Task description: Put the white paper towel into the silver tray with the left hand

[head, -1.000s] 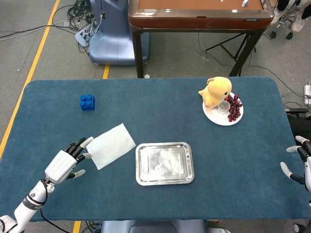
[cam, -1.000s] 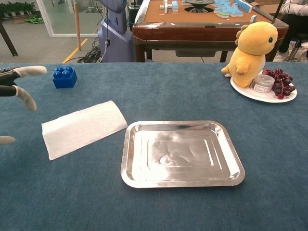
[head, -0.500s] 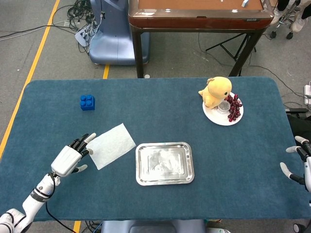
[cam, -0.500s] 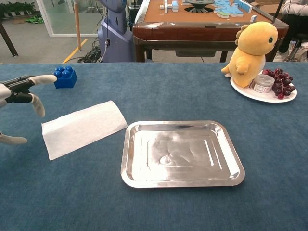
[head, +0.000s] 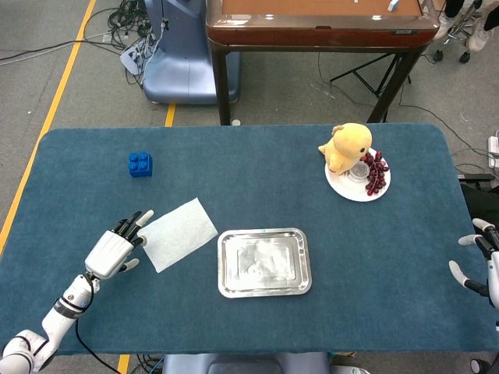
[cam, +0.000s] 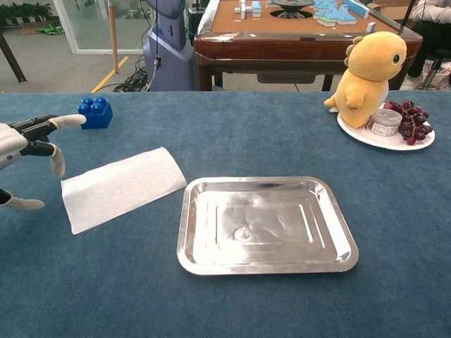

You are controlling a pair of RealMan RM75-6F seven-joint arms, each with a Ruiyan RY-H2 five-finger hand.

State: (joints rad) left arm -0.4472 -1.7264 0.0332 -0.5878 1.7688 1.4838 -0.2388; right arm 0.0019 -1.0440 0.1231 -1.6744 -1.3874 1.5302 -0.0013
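A bench (head: 257, 175) covered in dark blue cloth stands on a grey floor with a yellow line (head: 58, 93) along one side. Beyond it are a brown wooden table (head: 312, 23) and a blue-grey machine base (head: 183, 62) with cables.

The left hand (head: 113, 249) hovers low over the near-left part of the bench, fingers spread and holding nothing. The white paper towel (head: 178, 233) lies flat just beside its fingertips (cam: 69, 120), on the side toward the bench's middle; whether they touch its edge cannot be told. The silver tray (head: 264, 262) sits just past the towel, farther from that hand, its corner close to the towel's edge. A blue block (head: 140, 164) lies beyond the hand toward the far edge. The right hand (head: 481, 261) shows at the opposite edge, fingers apart and empty; far ahead of it a white plate (head: 351, 189) carries a yellow plush toy (head: 345, 146), dark grapes (head: 376, 173) and a small jar (cam: 385, 122).

Compared with a second ago, the left hand has drawn nearer the towel's edge, while the towel and tray lie unmoved.
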